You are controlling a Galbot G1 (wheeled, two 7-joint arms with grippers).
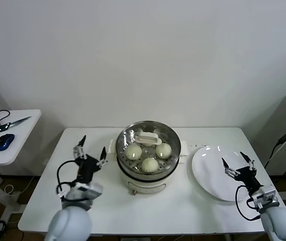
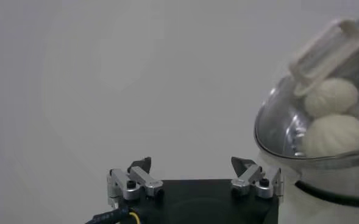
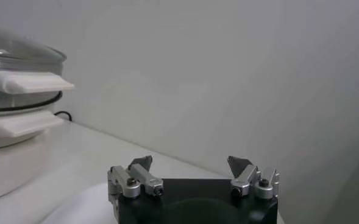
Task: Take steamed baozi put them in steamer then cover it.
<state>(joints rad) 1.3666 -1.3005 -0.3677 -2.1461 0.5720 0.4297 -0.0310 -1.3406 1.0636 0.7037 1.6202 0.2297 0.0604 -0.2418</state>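
You'll find no readable text, label, brand, number or sign in any of the three views: nothing legible on the steamer, its cover, the plate or the worktop.

Soft, even room light from overhead; the plate and the cover catch small glints. Shadows under the desk stay faint. Wrist views look hazy, nearby steamer blurred.

Plain white wall, white table in front of it.
Off to the left, a smaller white side table bearing scissors and a blue mouse.
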